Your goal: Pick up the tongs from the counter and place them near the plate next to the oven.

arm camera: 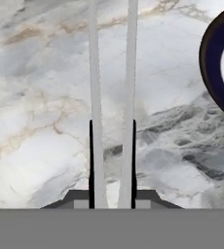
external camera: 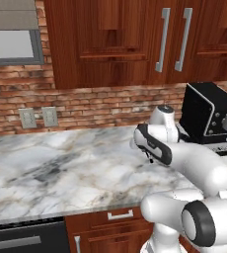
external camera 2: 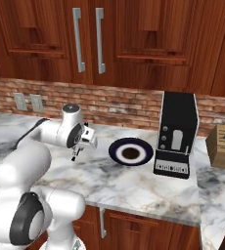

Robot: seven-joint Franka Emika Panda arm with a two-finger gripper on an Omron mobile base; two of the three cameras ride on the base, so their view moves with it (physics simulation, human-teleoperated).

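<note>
A rendered home kitchen — white marble counter (external camera: 61, 168) over reddish-brown base cabinets (external camera 2: 148, 229), matching wall cupboards (external camera: 135, 39) with steel handles, a brick backsplash (external camera: 86, 106), a black coffee machine (external camera 2: 177, 134), a knife block (external camera 2: 223, 145) and a dark-rimmed plate (external camera 2: 130, 151).

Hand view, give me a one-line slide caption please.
Gripper holding the tongs above the marble counter, plate at the edge.

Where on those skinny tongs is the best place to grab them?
At the black-edged end, squeezing both slim arms of the tongs together from their outer sides. The arms are long, thin and closer together at that end, so the gripper closes across them.
</note>
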